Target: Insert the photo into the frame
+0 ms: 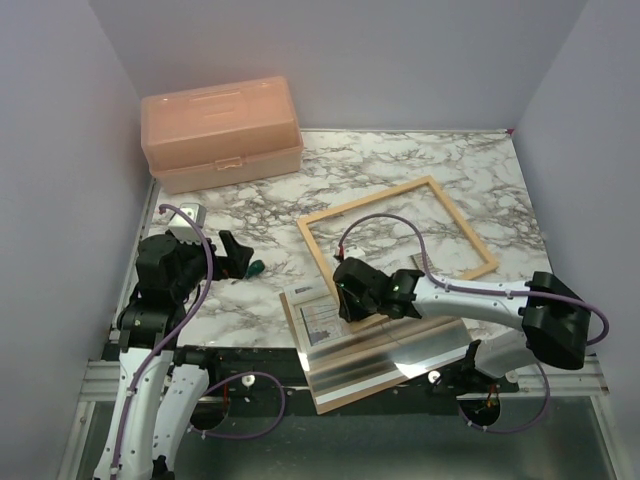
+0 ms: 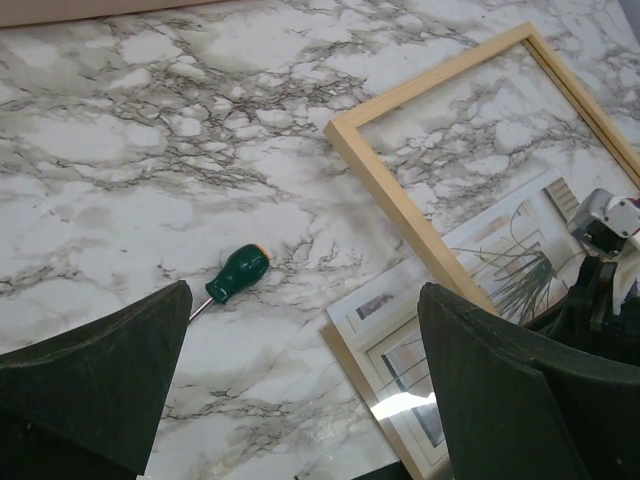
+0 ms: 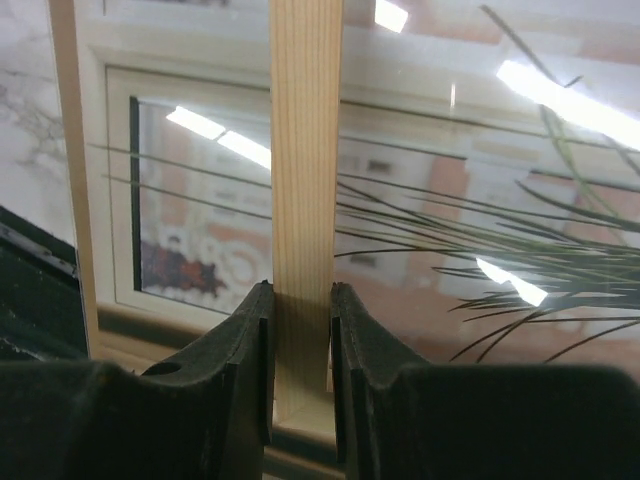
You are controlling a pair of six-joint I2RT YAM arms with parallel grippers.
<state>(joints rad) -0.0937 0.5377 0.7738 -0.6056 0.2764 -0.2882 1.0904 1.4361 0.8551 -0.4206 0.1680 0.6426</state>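
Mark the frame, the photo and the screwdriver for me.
the frame [image 1: 366, 201]: top external view, far wooden bar.
the photo [image 2: 515, 275]: left wrist view, printed plant leaves.
the screwdriver [image 2: 238, 273]: left wrist view, green handle.

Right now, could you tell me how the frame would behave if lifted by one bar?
The frame is thin wood bars around an open middle: probably light, fairly stiff. The right gripper pinches one bar off-centre, so the far side would likely droop or swing.
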